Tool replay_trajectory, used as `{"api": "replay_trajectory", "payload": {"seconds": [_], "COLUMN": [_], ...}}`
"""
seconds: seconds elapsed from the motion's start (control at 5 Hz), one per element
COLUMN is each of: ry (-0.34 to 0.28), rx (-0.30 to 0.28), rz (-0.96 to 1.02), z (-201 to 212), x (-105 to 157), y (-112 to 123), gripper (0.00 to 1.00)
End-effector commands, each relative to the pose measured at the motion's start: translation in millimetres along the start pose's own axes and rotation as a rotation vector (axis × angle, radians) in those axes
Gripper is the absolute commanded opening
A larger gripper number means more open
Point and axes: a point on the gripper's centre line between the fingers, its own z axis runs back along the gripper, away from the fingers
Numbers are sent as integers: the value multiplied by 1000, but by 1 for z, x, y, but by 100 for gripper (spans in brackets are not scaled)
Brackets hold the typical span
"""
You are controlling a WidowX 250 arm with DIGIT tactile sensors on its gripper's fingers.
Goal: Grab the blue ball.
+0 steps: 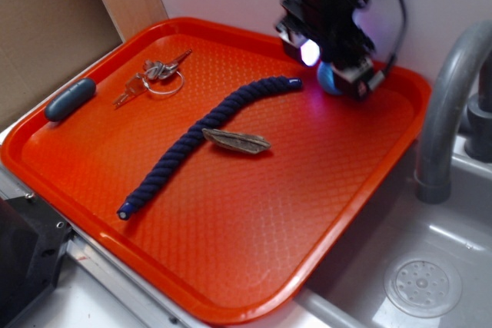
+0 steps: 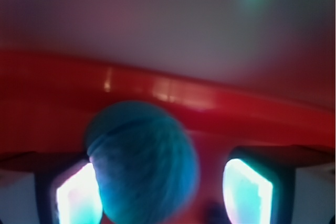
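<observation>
The blue ball (image 1: 328, 78) lies at the far right of the red tray (image 1: 231, 220), close to its back rim. My gripper (image 1: 335, 67) hangs over it, with the jaws down on either side of it. In the wrist view the ball (image 2: 142, 163) fills the space between the two lit fingers. It rests against the left finger (image 2: 79, 198), and a gap of red tray shows between it and the right finger (image 2: 247, 190). My gripper (image 2: 163, 192) is open around the ball. The tray's back rim (image 2: 157, 85) runs just behind it.
A dark navy rope (image 1: 207, 140) runs diagonally across the tray, with a brown dried leaf-like piece (image 1: 237, 141) beside it. Keys on a ring (image 1: 154, 76) lie at the back left. A grey-blue capsule (image 1: 69, 99) sits on the left rim. A sink with grey faucet (image 1: 446, 105) is on the right.
</observation>
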Motion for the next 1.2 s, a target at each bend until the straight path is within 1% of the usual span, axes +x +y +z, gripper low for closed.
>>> {"api": "replay_trajectory", "payload": {"seconds": [0.0,0.2,0.4,0.6,0.8,1.0], "ry": [-86,-109,-82,-28,73,132], "rx": [-109,-180,-124,-272,-220,-184], "rz": [-18,-3,138,99,200,395], "z": [45,92,143,188,221,217], "x": [-21,-44,-85,-112,-118,-131], "y": [8,23,66,112,125,136], "gripper": [0,0,0,0,0,0]}}
